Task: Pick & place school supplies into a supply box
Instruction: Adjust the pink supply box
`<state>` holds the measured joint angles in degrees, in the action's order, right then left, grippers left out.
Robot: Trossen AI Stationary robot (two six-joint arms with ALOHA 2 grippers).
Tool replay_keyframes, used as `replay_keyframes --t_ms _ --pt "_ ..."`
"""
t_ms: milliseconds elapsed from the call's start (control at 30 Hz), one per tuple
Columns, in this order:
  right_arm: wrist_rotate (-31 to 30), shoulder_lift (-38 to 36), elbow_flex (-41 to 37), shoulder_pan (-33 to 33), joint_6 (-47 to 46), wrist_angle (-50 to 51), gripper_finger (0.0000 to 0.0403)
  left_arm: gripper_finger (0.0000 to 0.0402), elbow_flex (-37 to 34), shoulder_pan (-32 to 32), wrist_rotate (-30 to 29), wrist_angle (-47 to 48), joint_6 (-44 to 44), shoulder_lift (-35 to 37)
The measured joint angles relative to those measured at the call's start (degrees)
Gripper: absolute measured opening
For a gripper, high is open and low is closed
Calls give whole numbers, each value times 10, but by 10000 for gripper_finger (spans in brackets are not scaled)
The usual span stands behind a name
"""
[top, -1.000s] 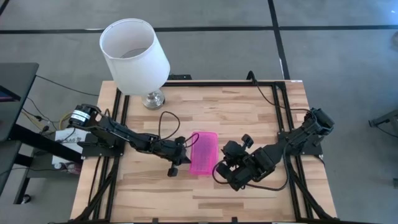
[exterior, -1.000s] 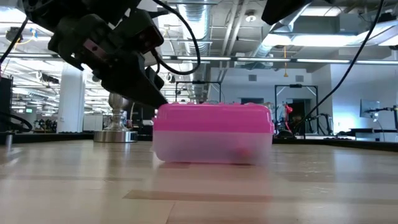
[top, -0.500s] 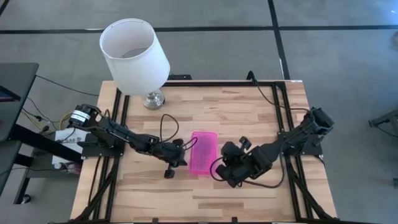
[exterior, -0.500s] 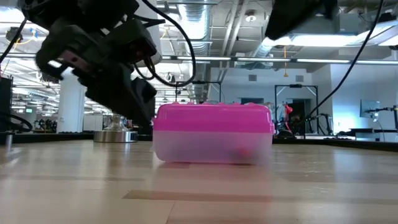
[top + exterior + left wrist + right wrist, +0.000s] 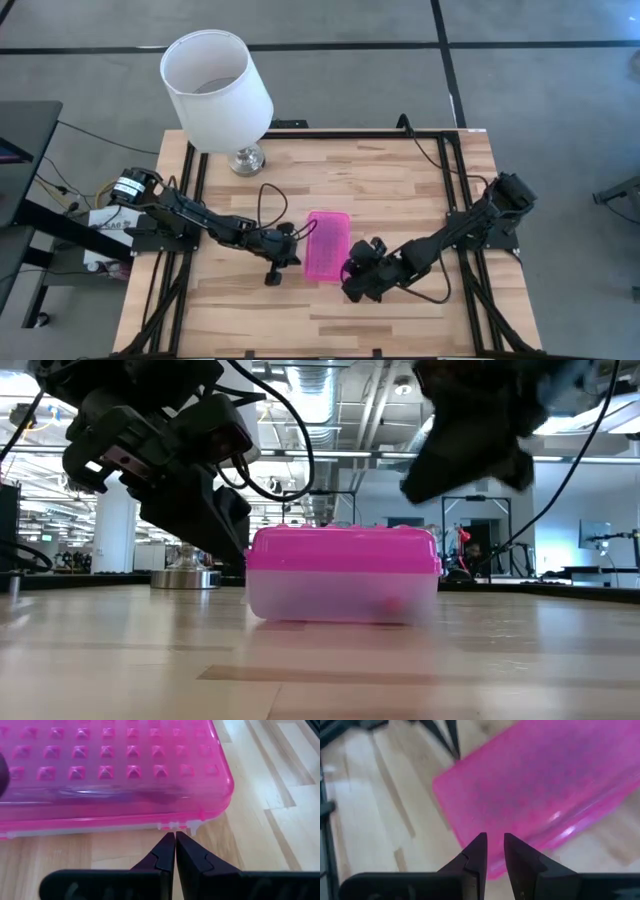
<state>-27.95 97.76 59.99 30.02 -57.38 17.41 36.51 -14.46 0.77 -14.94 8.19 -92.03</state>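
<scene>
Light wooden planks form the table (image 5: pixel 400 185), which is bordered by a black frame and stands on a grey floor. At its 11 o'clock corner stands a lamp (image 5: pixel 217 77) with a white shade on a metal foot. The supply box (image 5: pixel 327 246) lies slightly toward 6 o'clock from the table centre, lid closed, its pink studded lid facing up over a clear base. Its long axis runs nearly 12 to 6 o'clock, with the 12 o'clock end tilted slightly toward 1 o'clock. The left gripper (image 5: pixel 287 258) sits at the box's 9 o'clock side, low over the table; its fingers (image 5: pixel 167 851) are pressed together, hold nothing, and point at the box's long lower edge, close to it but apart from it. The right gripper (image 5: pixel 352 277) is at the box's 4 o'clock corner, above it. Its fingers (image 5: pixel 476 854) stand a narrow gap apart with nothing between them, aimed at the corner of the pink lid. No loose school supplies are visible on the table.
</scene>
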Motion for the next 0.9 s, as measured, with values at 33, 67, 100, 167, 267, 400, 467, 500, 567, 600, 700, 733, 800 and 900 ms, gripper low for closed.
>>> replay_keyframes --t_ms 33,67,100,167,267,400,467,500,567,600,700,733,800,900 --pt "13 0 -18 -2 0 -24 58 9 0 1 -1 0 2 0" --pt "25 0 -34 -5 0 -49 58 9 0 2 -1 -1 6 0" --pt "34 0 -46 -8 -2 -69 58 10 0 3 -1 -1 12 0" --pt "39 0 -57 -10 -12 -95 58 14 0 5 -1 -2 21 0" --pt "40 0 -60 -10 -15 -96 58 22 0 7 -2 -12 26 0" --pt "42 5 -60 -19 -11 -84 58 30 0 7 -1 -31 30 0" --pt "46 4 -59 -29 -11 -78 58 32 0 7 -2 -33 30 0" --pt "50 4 -59 -34 -11 -74 58 33 0 7 -5 -34 32 0" --pt "53 3 -59 -43 -10 -67 58 34 0 7 -12 -34 36 0" --pt "53 3 -58 -48 -7 -65 58 34 0 7 -13 -34 36 0" --pt "58 3 -58 -63 11 -60 58 34 0 7 -14 -33 36 0" --pt "63 3 -58 -67 17 -59 58 34 0 7 -14 -32 36 0" --pt "74 2 -58 -74 24 -59 58 34 0 7 -15 -29 36 1" --pt "79 3 -58 -77 30 -62 58 34 0 7 -26 -17 36 1"
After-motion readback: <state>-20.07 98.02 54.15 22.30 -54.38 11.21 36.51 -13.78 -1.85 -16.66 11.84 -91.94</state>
